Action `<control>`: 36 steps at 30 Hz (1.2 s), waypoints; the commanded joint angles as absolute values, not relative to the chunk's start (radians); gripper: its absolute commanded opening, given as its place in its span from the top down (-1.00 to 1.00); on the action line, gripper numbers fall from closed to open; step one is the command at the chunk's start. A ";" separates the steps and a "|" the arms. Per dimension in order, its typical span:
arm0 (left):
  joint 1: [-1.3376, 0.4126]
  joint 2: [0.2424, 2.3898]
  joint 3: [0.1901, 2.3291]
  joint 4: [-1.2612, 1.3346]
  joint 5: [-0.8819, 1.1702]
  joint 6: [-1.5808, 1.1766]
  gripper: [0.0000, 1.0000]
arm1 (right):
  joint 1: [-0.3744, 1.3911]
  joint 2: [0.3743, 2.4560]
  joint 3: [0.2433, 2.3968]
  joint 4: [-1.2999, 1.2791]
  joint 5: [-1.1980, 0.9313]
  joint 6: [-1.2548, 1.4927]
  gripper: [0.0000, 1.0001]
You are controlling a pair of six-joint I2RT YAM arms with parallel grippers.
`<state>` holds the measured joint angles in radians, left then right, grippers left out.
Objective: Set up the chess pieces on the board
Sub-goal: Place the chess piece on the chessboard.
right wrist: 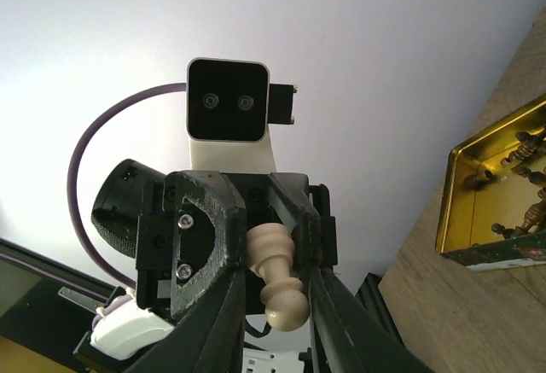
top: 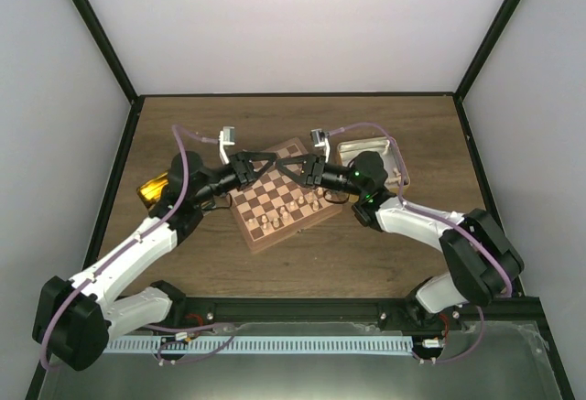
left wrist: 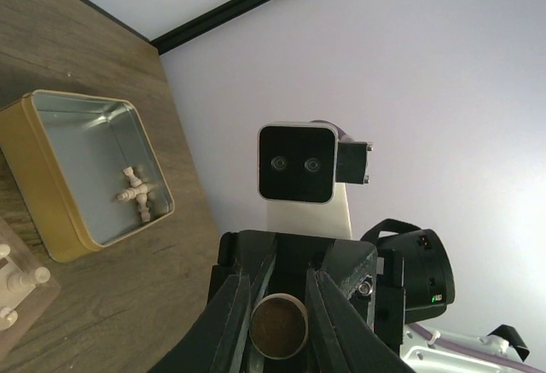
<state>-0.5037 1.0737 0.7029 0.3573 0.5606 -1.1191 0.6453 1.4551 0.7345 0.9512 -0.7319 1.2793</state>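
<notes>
On the board point(top: 273, 191), set cornerwise mid-table: pale chess pieces point(top: 275, 221) along the near rows only, nothing made out on the far rows. One more pale pawn point(right wrist: 277, 275) aloft above the far corner, base pinched tight in the left gripper point(left wrist: 277, 296), round head between the fingers of the right gripper point(right wrist: 283, 309), apparently mid-handover; right jaws either bearing on it or merely flanking it, impossible to tell which. Probably under halfway: a few pale men point(left wrist: 136, 194) lying in the silver-lined tin point(left wrist: 51, 206) right of the board, dark men point(right wrist: 522, 172) in the gold tin point(right wrist: 450, 194), none spotted on the squares. Hard to read: count and kind of the standing pieces, too small from above; far corner hidden beneath both grippers; gold tin largely covered by the left arm and cut off at the right wrist view's edge.
</notes>
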 commanded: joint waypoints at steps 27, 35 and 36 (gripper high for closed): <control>-0.452 0.953 0.789 -0.242 0.135 -0.908 -0.65 | 0.658 1.546 1.157 -0.548 -0.195 0.474 0.99; -0.416 0.908 0.839 -0.388 -0.056 -0.832 -0.65 | 0.738 1.704 1.383 -0.706 -0.080 0.387 0.99; -0.412 0.897 0.844 -0.405 -0.085 -0.823 -0.65 | 0.755 1.729 1.410 -0.719 -0.072 0.381 0.99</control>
<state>-0.4290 0.9390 0.7906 -0.3099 0.0559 -0.8810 0.6872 1.6600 1.2846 -0.6003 -0.1577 0.4595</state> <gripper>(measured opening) 0.825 0.119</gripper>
